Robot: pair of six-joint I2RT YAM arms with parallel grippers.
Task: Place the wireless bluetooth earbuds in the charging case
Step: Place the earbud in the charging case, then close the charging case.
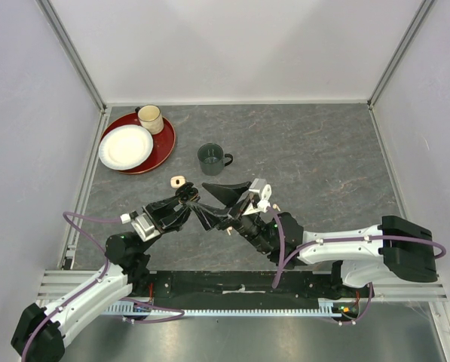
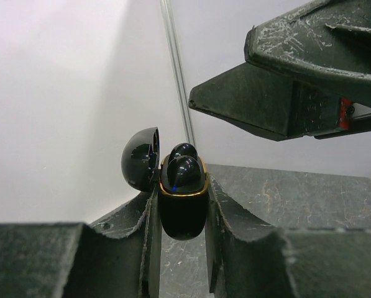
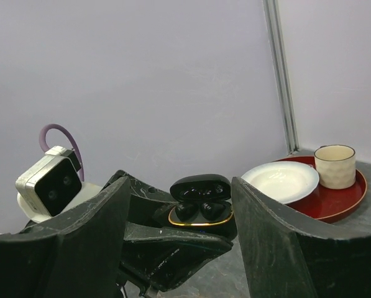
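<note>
You're looking at a glossy black charging case (image 2: 183, 214) with a thin gold rim, its two earbuds (image 2: 184, 169) glossy black too. Your bench (image 1: 315, 166) is dark grey with pale marbled veins. The tray (image 1: 166, 143) is deep red, the plate (image 1: 125, 146) white, the cup (image 1: 150, 118) cream, the mug (image 1: 210, 158) dark green.

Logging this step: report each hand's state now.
Left hand: closed on the open charging case.
Right hand: open, holding nothing.
</note>
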